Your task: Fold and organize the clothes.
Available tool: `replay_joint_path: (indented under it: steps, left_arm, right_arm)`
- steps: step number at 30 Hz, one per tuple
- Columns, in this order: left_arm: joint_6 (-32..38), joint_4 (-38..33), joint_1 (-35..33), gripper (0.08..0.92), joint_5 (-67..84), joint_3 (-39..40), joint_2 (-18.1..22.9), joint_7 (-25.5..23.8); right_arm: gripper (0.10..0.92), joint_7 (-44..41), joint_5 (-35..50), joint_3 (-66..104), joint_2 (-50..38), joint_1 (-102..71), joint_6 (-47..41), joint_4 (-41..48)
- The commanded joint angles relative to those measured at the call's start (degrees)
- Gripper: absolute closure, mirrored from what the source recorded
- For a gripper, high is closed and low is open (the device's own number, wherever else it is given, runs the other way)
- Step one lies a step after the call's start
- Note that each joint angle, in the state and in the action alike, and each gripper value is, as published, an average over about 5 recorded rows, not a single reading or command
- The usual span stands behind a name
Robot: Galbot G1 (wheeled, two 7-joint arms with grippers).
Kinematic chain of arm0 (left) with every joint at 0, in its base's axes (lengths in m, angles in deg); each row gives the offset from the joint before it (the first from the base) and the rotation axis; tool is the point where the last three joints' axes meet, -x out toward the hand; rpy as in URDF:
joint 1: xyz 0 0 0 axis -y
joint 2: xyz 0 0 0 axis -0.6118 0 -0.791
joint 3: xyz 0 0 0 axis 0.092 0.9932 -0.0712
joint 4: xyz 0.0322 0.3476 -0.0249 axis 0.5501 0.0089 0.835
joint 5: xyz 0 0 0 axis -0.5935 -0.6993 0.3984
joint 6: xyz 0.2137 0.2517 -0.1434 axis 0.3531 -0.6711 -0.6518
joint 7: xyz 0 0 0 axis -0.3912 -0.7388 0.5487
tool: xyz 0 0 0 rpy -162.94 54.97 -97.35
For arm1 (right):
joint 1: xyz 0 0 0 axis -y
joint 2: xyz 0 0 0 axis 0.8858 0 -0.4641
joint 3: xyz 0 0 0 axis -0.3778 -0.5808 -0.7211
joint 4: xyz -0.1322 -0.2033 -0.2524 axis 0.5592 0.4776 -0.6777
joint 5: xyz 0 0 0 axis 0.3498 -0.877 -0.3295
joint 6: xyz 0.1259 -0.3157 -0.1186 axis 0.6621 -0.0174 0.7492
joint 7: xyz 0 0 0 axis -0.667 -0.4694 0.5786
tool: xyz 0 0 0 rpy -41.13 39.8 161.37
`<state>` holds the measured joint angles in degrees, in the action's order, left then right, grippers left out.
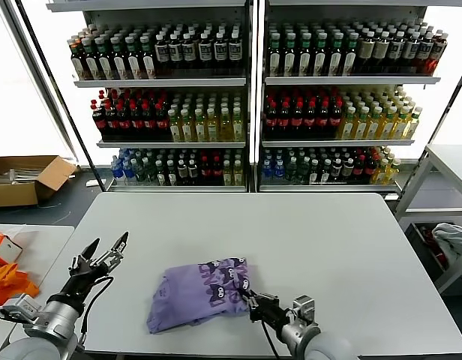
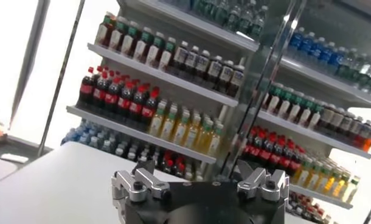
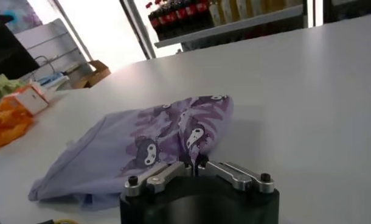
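The wide pale grey surface (image 1: 306,247) carries one lavender-purple T-shirt of thin soft fabric with a dark purple cartoon print (image 1: 201,291), lying near the front edge as a loosely folded, still lumpy bundle, so the folding looks partly done with squaring and placing left. The right gripper (image 1: 251,303) sits at the shirt's near right corner with jaws closed, seemingly pinching the hem, while the left gripper (image 1: 105,250) hovers to the shirt's left, jaws wide and empty. Tall drink-bottle shelves (image 1: 246,97) stand far behind, and a bright orange fabric item (image 1: 6,279) lies far left; nothing blocks the work.
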<state>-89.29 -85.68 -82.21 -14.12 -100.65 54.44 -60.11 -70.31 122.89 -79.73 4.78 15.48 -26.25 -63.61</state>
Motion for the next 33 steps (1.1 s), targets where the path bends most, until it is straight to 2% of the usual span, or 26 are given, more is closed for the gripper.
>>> replay_joint_path:
  steps: [1, 10, 13, 21, 26, 29, 33]
  left_arm:
    - [0.24, 0.51, -0.36, 0.177, 0.19, -1.25, 0.59, -0.28]
    - [-0.02, 0.89, 0.81, 0.177, 0.03, 0.51, 1.62, -0.33]
    - [-0.1, 0.75, 0.99, 0.177, -0.11, 0.82, 1.96, -0.37]
    - [0.12, -0.1, 0.18, 0.177, -0.49, 0.65, 2.83, -0.59]
    - [0.19, -0.95, -0.21, 0.177, -0.9, 0.56, 2.96, -0.62]
    - [0.16, -1.24, -0.15, 0.177, -1.74, 0.91, 3.37, -0.64]
    - [0.2, -1.63, -0.41, 0.177, -2.66, 1.06, 4.1, -0.73]
  right_arm:
    - [0.897, -1.31, -12.25, 17.57, -6.02, -14.24, -2.96, -5.76]
    - [0.897, -0.38, -18.2, 27.47, -6.34, -19.95, -6.15, -7.27]
    - [0.865, -1.01, -17.57, 29.56, -6.21, -20.16, -6.17, -8.25]
    - [0.642, -4.3, -12.83, 36.38, -6.44, -21.52, -6.16, -14.14]
    - [0.494, -2.32, -9.14, 33.83, -6.41, -15.07, -5.55, -15.01]
    - [0.408, -2.25, -8.89, 25.67, -5.14, -9.58, -2.69, -12.58]
    - [0.295, -2.59, -11.18, 11.87, -2.01, -3.81, 3.64, -5.13]
